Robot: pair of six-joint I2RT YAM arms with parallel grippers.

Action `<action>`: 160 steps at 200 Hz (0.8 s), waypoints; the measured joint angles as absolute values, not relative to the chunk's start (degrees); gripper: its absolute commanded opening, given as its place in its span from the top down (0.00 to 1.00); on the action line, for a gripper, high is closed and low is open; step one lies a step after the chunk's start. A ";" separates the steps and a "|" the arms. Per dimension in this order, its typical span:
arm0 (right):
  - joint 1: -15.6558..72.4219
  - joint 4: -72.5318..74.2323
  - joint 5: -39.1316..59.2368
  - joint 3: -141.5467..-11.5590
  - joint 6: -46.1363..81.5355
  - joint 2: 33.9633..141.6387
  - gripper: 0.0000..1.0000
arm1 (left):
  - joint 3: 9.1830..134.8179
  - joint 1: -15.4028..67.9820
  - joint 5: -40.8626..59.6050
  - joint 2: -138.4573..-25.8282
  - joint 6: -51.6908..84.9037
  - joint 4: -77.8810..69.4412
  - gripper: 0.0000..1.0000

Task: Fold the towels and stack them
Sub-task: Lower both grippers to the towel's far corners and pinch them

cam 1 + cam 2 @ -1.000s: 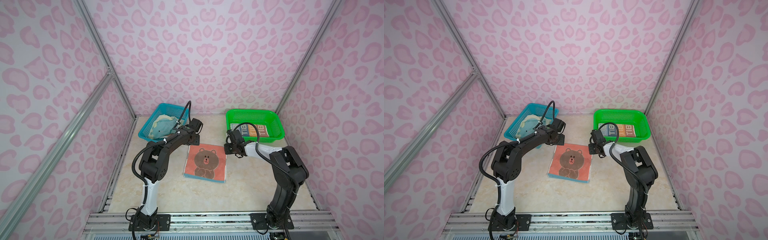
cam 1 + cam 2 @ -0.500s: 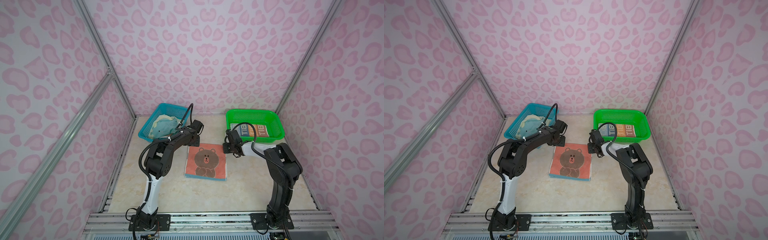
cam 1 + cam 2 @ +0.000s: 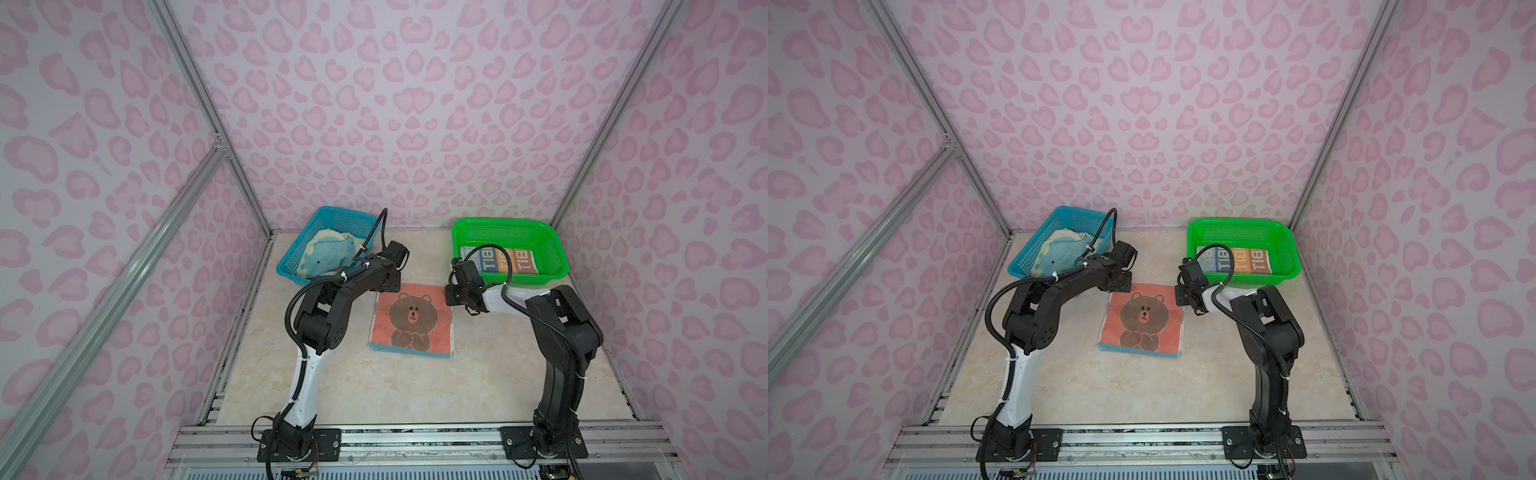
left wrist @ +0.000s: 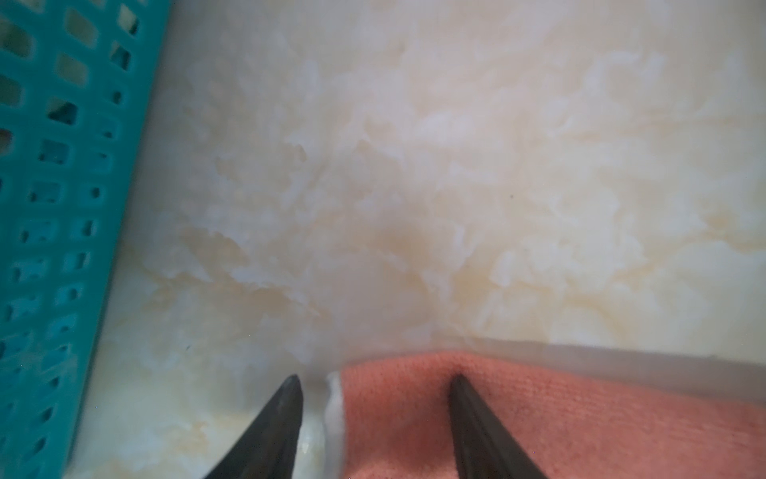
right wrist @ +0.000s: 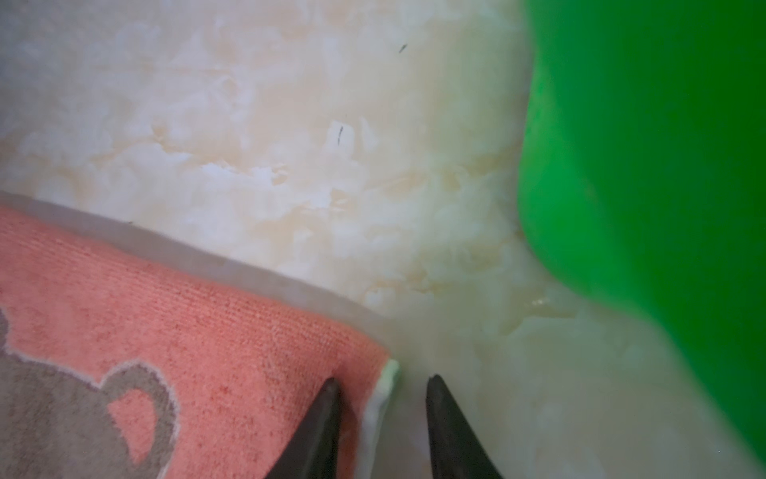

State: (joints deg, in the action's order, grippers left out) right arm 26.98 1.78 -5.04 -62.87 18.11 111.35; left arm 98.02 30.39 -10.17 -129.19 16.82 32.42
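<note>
A coral towel with a brown bear (image 3: 411,320) (image 3: 1142,324) lies flat in the middle of the table. My left gripper (image 3: 388,286) (image 3: 1121,286) is down at its far left corner. In the left wrist view the gripper (image 4: 376,378) is open, one finger on the cloth (image 4: 414,414) and the other on the table beside the white hem. My right gripper (image 3: 451,297) (image 3: 1181,297) (image 5: 383,379) is open astride the far right corner (image 5: 290,373). A light-blue whale towel (image 3: 328,255) lies crumpled in the blue basket. A folded striped towel (image 3: 498,259) lies in the green basket.
The blue mesh basket (image 3: 332,210) (image 4: 54,207) stands at the back left, close to my left gripper. The green mesh basket (image 3: 503,222) (image 5: 642,145) stands at the back right, close to my right gripper. Pink patterned walls enclose the table.
Both grippers have shifted slightly toward the far corners of the coral towel and settled there. The left jaws have narrowed a little. The towel itself has shifted slightly toward the back.
</note>
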 measured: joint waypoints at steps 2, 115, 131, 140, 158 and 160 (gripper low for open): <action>26.98 1.76 -4.97 -62.87 18.13 111.35 0.64 | 97.91 30.39 -10.17 -129.12 16.84 32.27 0.41; 27.94 1.91 -5.56 -56.69 17.10 106.85 0.64 | 82.00 31.20 -9.39 -121.05 20.32 22.57 0.42; 28.58 1.65 -5.98 -54.39 17.08 104.84 0.64 | 79.99 31.79 -9.41 -119.61 20.71 22.52 0.42; 28.86 1.61 -6.13 -53.41 17.08 103.94 0.64 | 79.09 32.18 -9.56 -118.93 20.88 22.52 0.42; 29.45 0.30 -6.17 -51.96 17.10 102.24 0.64 | 78.06 33.10 -9.80 -117.86 21.06 22.98 0.41; 29.47 0.19 -6.20 -51.90 17.10 102.10 0.64 | 78.02 33.17 -9.82 -117.80 21.08 23.00 0.40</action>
State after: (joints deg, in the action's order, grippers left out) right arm 29.47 0.19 -6.20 -51.90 17.10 102.10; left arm 78.02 33.17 -9.82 -117.80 21.08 23.00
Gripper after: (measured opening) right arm 0.361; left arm 0.583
